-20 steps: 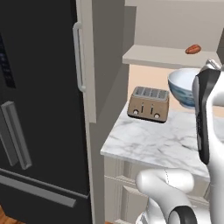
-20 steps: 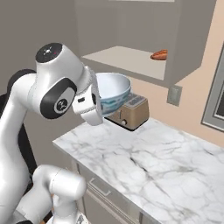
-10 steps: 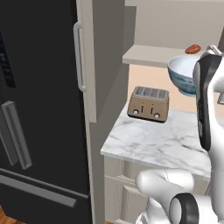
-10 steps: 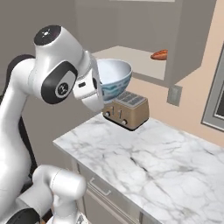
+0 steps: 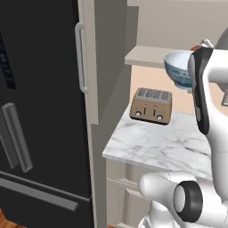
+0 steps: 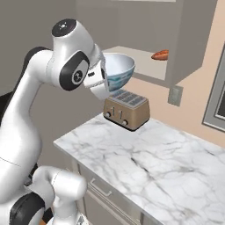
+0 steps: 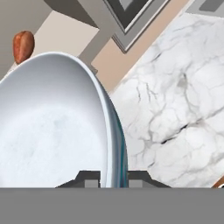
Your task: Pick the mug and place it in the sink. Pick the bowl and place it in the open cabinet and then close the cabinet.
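Above one toaster (image 6: pixel 126 110), one bowl (image 6: pixel 116 70).

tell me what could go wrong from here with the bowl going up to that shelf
1. The tool pinches only the rim of the bowl, so a tilt could let it slip onto the toaster right below.
2. The bowl hangs at about the height of the cabinet shelf edge and could clip it going in.
3. A reddish-brown item already on the shelf might get knocked.

White bowl (image 6: pixel 117 69) blue-patterned outside; bronze toaster (image 6: pixel 126 110); white-grey marble counter (image 6: pixel 167 167).
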### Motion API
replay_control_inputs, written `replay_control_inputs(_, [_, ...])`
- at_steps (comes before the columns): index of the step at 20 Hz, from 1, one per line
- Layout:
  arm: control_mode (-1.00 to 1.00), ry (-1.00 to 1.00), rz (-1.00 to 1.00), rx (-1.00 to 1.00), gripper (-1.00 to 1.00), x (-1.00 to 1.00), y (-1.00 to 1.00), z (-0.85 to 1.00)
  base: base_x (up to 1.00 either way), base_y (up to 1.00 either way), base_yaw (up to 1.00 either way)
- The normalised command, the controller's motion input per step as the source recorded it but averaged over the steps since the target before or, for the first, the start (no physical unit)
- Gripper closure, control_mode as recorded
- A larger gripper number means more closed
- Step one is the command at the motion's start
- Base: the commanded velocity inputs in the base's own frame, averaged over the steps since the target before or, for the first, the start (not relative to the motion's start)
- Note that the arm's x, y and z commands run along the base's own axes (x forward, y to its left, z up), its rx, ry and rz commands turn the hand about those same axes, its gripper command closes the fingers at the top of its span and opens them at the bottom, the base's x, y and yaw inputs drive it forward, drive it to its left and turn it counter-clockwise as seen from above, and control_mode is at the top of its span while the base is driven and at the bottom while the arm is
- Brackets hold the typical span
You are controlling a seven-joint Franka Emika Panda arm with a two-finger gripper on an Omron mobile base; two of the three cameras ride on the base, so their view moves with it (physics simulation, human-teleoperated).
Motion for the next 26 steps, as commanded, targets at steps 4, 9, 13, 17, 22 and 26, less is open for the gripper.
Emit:
replay_control_inputs(4, [-1.00, -0.11, 0.00, 0.01, 1.00, 0.48, 0.00, 0.06, 0.00, 0.00, 0.00])
replay_control_inputs(9, [-1.00, -0.13, 0.00, 0.00, 1.00, 0.53, 0.00, 0.08, 0.00, 0.00, 0.00])
replay_control_inputs(13, [-1.00, -0.09, 0.00, 0.00, 1.00, 0.58, 0.00, 0.11, 0.00, 0.00, 0.00])
replay_control_inputs(17, [-1.00, -0.02, 0.00, 0.04, 1.00, 0.61, -0.03, 0.18, 0.00, 0.00, 0.00])
replay_control_inputs(22, [-1.00, 0.00, 0.00, 0.06, 1.00, 0.57, -0.08, 0.32, 0.00, 0.00, 0.00])
replay_control_inputs(26, [-1.00, 0.00, 0.00, 0.07, 1.00, 0.53, -0.09, 0.27, 0.00, 0.00, 0.00])
